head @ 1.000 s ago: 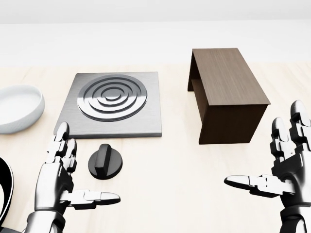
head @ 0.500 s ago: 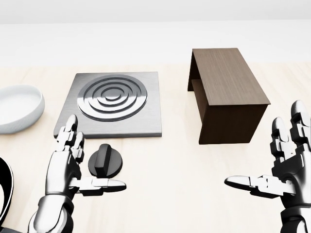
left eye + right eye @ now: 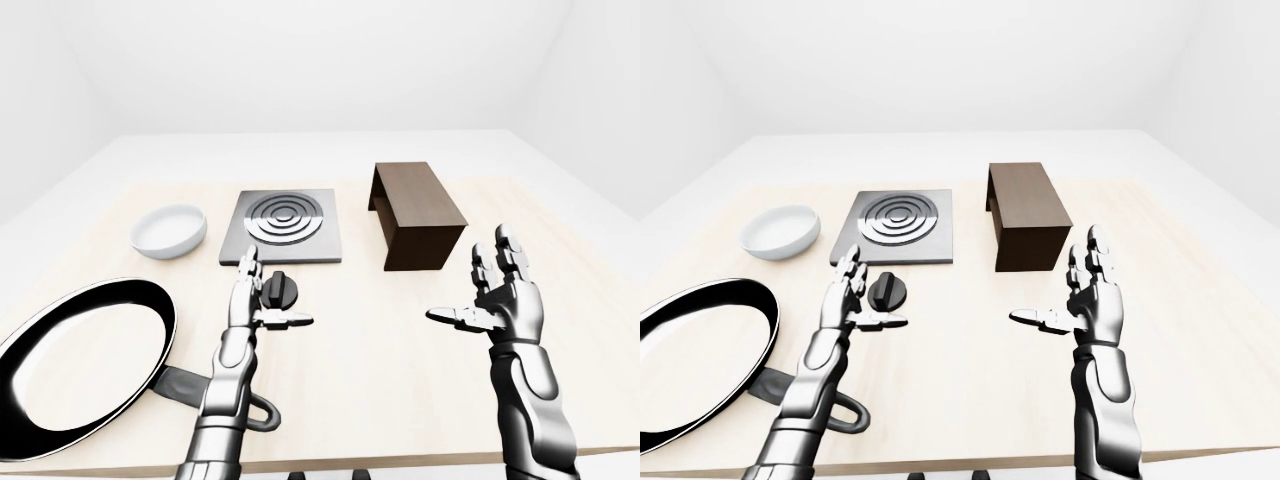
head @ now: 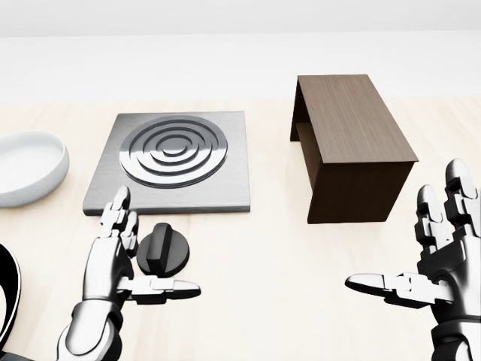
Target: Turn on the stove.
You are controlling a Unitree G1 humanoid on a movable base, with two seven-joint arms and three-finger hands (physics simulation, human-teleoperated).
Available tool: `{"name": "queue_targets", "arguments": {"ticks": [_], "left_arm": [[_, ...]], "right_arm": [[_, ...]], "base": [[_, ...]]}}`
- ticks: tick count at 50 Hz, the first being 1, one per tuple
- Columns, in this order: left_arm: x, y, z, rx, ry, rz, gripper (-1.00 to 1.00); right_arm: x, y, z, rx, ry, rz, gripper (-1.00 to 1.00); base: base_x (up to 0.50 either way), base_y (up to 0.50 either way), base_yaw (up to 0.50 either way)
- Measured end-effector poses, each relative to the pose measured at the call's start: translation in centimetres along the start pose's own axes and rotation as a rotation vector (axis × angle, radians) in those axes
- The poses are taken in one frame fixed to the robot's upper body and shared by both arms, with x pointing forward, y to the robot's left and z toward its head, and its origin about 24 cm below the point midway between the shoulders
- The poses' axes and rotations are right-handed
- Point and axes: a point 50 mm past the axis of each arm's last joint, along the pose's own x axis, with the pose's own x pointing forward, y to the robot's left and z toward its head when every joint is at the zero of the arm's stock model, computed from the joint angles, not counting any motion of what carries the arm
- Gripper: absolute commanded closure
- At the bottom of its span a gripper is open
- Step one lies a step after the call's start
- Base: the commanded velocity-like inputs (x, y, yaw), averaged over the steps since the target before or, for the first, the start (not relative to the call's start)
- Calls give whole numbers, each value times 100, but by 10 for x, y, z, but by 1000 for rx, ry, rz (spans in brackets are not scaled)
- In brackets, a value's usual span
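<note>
The stove (image 4: pixel 171 160) is a grey square plate with ringed burner, at upper left of the head view. Its black round knob (image 4: pixel 162 250) lies on the wooden table just below the plate. My left hand (image 4: pixel 143 252) is open, fingers upright just left of the knob, thumb (image 4: pixel 167 287) stretched under it, not closed round it. My right hand (image 4: pixel 417 252) is open and empty at the lower right, well away from the knob.
A dark brown wooden box (image 4: pixel 352 147) stands right of the stove. A white bowl (image 4: pixel 26 167) sits left of it. A black frying pan (image 3: pixel 85 365) lies at lower left, its handle (image 3: pixel 215 393) behind my left forearm. The table's near edge (image 3: pixel 400 462) runs along the bottom.
My left hand has moved up and to the right, closing in on the knob's left side. The right hand has barely shifted. The knob has not turned.
</note>
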Motion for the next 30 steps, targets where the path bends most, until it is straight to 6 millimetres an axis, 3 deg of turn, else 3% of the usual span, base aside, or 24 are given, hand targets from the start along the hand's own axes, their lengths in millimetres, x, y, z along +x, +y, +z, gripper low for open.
{"name": "queue_targets", "arguments": {"ticks": [30], "left_arm": [[0,-1,-19,25,47,-8,-100]], "right_arm": [[1,1,0,-6,0,2,-100]], "base": [[0,0,0]]}}
